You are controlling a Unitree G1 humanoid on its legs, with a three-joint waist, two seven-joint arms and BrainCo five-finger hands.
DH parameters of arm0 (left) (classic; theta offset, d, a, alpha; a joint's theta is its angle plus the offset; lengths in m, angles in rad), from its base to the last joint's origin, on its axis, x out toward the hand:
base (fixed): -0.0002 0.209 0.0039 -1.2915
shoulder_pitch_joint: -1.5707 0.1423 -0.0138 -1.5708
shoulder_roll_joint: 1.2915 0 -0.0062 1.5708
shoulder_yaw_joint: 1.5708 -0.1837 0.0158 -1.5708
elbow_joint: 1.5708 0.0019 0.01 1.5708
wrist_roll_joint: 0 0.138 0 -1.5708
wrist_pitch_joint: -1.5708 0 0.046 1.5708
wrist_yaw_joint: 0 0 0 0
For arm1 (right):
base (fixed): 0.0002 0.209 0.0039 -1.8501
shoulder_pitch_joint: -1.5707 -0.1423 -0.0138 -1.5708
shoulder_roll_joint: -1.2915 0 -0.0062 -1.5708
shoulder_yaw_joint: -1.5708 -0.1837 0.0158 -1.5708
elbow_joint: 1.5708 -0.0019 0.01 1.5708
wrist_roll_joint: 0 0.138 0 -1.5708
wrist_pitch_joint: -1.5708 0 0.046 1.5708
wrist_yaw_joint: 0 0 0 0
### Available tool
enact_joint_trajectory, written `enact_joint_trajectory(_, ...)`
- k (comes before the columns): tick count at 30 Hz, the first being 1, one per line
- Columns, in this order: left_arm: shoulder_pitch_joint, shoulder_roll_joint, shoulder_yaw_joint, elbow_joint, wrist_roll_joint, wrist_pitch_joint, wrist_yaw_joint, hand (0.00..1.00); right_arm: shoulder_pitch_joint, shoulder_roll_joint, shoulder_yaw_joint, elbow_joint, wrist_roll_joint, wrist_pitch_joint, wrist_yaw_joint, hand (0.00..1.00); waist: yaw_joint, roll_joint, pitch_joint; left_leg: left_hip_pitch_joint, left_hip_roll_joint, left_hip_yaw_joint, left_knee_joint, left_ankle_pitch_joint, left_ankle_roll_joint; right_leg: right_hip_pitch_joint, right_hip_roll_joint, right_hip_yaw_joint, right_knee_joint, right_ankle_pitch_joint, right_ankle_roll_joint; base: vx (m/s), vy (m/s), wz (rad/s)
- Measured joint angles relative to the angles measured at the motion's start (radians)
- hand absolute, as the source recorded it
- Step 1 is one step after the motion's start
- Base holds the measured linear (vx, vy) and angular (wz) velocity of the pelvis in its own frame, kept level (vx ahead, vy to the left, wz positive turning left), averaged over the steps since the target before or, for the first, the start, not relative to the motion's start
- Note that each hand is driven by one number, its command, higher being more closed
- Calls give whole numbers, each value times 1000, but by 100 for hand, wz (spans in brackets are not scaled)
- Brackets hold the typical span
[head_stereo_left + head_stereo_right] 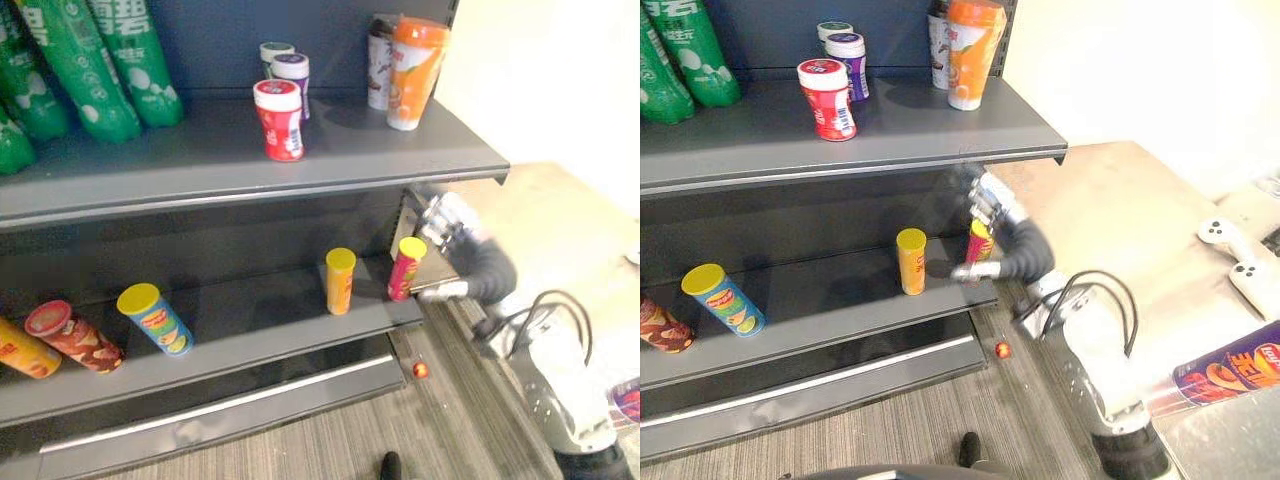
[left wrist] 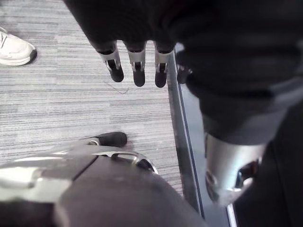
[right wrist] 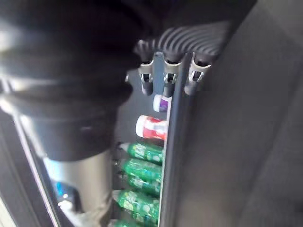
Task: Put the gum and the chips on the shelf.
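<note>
Grey shelf point(image 1: 400, 160): gum point(image 1: 280, 120) near upper tier's front edge; chips point(image 1: 406, 268) standing at lower tier's right end. Right hand point(image 1: 447, 225) just beside chips, fingers slack, empty. Left hand point(image 2: 137, 66) slack, idle. Judgement: back out sideways, avoid clipping chips

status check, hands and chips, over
Left hand open over floor. Right hand open beside upright red chips can on lower shelf. Red gum bottle on upper shelf.

Print noted, none legible: white characters on green bottles point(image 1: 120, 60), barcode label on red gum jar point(image 1: 827, 98), logos on chips cans point(image 1: 155, 320).
</note>
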Motion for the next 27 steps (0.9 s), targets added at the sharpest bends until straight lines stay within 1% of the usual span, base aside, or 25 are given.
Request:
enact_joint_trajectory(2,-2,2,-10,2,-2,-1,-1,0,35,3,37,16,0,20,24,0,-3,2,1,-1,0,7,16,-12,1,0,-1,10,0,1,1,2,11,-11)
enact_joint_trajectory(3,-2,3,-18,3,-2,-1,-2,0,53,7,51,30,-1,20,31,0,-3,3,1,-1,-1,8,19,-15,1,1,-2,12,0,1,1,-3,10,-9)
enact_joint_trajectory(6,-3,9,-47,3,-5,-3,-8,0,117,16,95,105,-14,30,29,0,-1,8,1,-1,0,20,35,-26,2,4,-4,17,0,1,3,-3,6,-5)
enact_joint_trajectory(10,-3,11,-67,4,-43,-4,-33,0,191,56,127,222,-90,50,28,0,-4,19,5,-5,-1,20,48,-35,4,5,-8,17,0,1,4,-1,1,-1)
enact_joint_trajectory(12,-3,11,-67,4,-51,-1,-58,0,222,74,130,314,-124,55,22,0,-5,23,7,-6,-1,20,48,-36,3,5,-8,16,0,1,4,0,0,0)
enact_joint_trajectory(14,-2,12,-67,4,-83,3,-74,0,234,89,130,396,-132,59,-4,0,-6,26,7,-6,0,20,48,-37,2,5,-8,16,0,0,5,0,0,0)
enact_joint_trajectory(16,0,12,-67,4,-86,3,-86,0,239,108,125,495,-139,63,-18,0,-9,29,8,-6,0,21,49,-38,3,5,-8,16,0,-1,6,0,0,0)
enact_joint_trajectory(17,3,12,-66,4,-111,5,-97,0,242,122,122,559,-149,71,-27,0,-13,31,8,-6,0,21,50,-39,2,5,-8,16,0,-2,8,0,0,0)
enact_joint_trajectory(18,6,12,-65,4,-123,11,-107,0,245,134,120,628,-156,83,-32,0,-17,34,7,-6,0,22,50,-40,2,5,-8,16,0,-2,8,0,0,0)
enact_joint_trajectory(19,6,12,-65,4,-123,12,-108,0,246,140,118,669,-156,85,-33,0,-18,35,7,-6,0,22,50,-40,2,5,-8,17,0,-2,8,0,0,0)
enact_joint_trajectory(21,6,12,-55,3,-122,14,-118,0,246,168,103,836,-159,84,-62,0,-18,40,7,-5,1,25,50,-41,1,4,-7,19,0,-2,8,-4,-4,-2)
enact_joint_trajectory(24,6,9,-32,3,-122,19,-144,0,246,190,68,981,-194,70,-100,0,-19,46,9,-2,2,31,52,-44,-1,4,-5,26,0,-1,7,-10,-8,-9)
enact_joint_trajectory(25,6,7,-23,2,-121,25,-153,0,245,199,40,1051,-213,49,-121,0,-18,49,10,5,3,43,52,-45,-3,4,-1,37,0,1,4,-10,-8,-19)
enact_joint_trajectory(27,7,5,-17,3,-119,32,-159,0,242,202,17,1107,-246,32,-143,0,-19,53,10,12,4,55,53,-48,-5,5,3,48,0,1,4,-15,-9,-19)
